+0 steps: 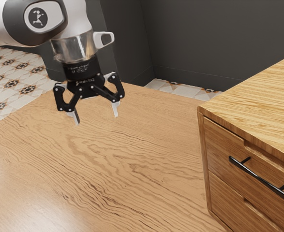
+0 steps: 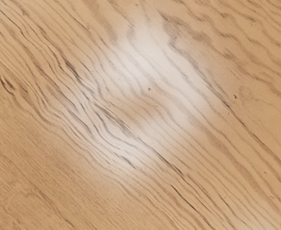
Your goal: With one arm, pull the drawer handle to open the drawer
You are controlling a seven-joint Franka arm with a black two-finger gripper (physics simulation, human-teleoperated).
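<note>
Wood-grain desk (image 2: 140, 115) lies beneath the empty, wide-open gripper (image 1: 96, 117), well apart from the drawer handle (image 1: 260, 179); the drawer (image 1: 221, 145) seemingly sits shut, so the whole pull is left.

Reaches in from the exterior view's upper left with the white arm (image 1: 16, 21), bent over at the last joint, the black wrist (image 1: 79, 70) pointing straight down. Holds the jaws spread wide, black linkages splayed out to either side, the two pale fingertips (image 1: 115, 110) well apart and aimed downward. Grips nothing between them.
</note>
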